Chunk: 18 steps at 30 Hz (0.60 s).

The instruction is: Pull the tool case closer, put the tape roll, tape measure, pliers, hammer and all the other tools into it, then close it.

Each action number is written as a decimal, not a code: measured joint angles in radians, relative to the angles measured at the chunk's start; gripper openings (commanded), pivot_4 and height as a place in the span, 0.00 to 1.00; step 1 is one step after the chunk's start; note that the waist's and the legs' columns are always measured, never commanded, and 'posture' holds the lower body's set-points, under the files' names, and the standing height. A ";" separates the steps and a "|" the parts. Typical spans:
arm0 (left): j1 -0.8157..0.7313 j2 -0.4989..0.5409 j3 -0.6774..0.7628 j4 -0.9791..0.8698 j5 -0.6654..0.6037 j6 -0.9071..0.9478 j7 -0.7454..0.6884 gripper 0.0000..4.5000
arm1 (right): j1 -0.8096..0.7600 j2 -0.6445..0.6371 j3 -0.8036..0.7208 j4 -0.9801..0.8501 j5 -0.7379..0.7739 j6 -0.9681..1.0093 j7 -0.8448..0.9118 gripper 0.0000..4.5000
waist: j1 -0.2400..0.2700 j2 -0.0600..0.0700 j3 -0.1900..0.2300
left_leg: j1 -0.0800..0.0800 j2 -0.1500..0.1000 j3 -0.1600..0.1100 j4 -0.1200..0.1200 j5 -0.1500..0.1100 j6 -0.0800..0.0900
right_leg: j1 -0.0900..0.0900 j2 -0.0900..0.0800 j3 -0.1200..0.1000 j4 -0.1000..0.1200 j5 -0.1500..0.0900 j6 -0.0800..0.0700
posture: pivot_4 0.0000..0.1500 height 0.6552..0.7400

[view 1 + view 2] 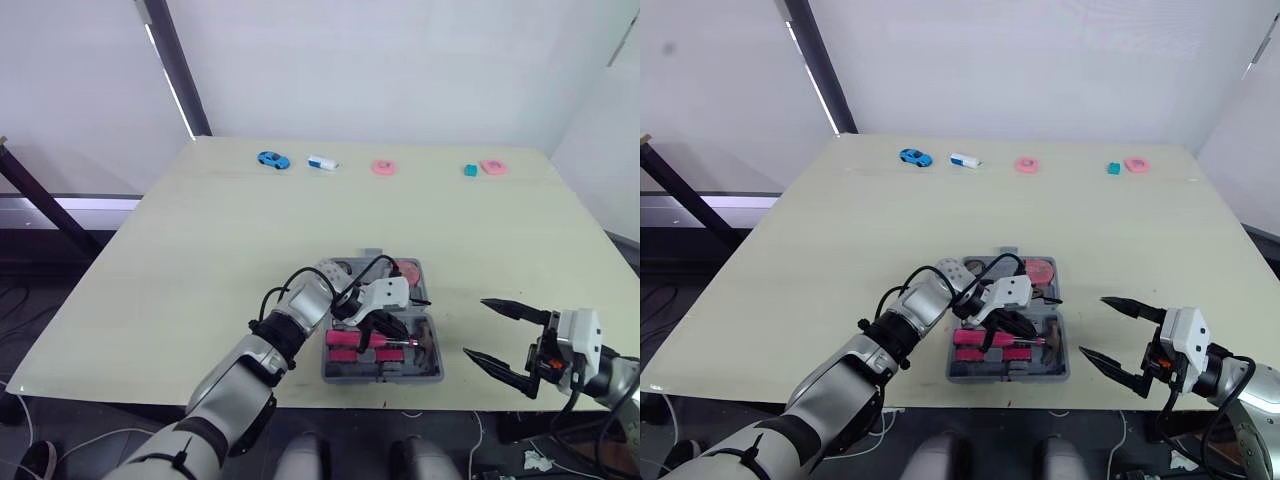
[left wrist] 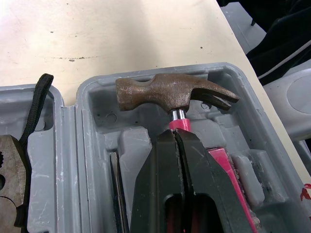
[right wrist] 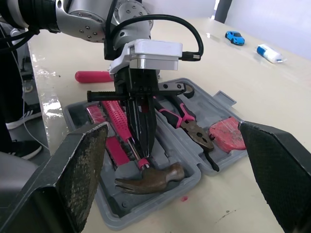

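The hammer (image 2: 175, 97) lies under the closed left gripper (image 2: 176, 138) inside the tool case (image 2: 92, 111); the fingers of the right gripper (image 1: 475, 327) are spread apart.

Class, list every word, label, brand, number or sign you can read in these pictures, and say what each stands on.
None can be read.
The tool case, hammer and pliers show no lettering.
The red mark on the table beside the case is a scribble, not legible.
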 measured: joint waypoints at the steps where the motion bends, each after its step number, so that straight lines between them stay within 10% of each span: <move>1: 0.000 0.000 0.000 0.000 0.000 0.000 0.000 0.00 | 0.000 0.000 0.000 0.000 0.000 0.000 0.000 1.00 | 0.000 0.000 0.000 | 0.000 0.000 0.000 0.000 0.000 0.000 | 0.000 0.000 0.000 0.000 0.000 0.000 | 1.00 0.99; 18: 0.017 0.009 0.001 -0.013 -0.004 -0.023 0.002 0.00 | -0.001 0.004 0.000 0.001 -0.002 -0.004 0.003 1.00 | 0.000 0.000 0.000 | 0.000 0.000 0.000 0.000 0.000 0.000 | 0.000 0.000 0.000 0.000 0.000 0.000 | 1.00 0.99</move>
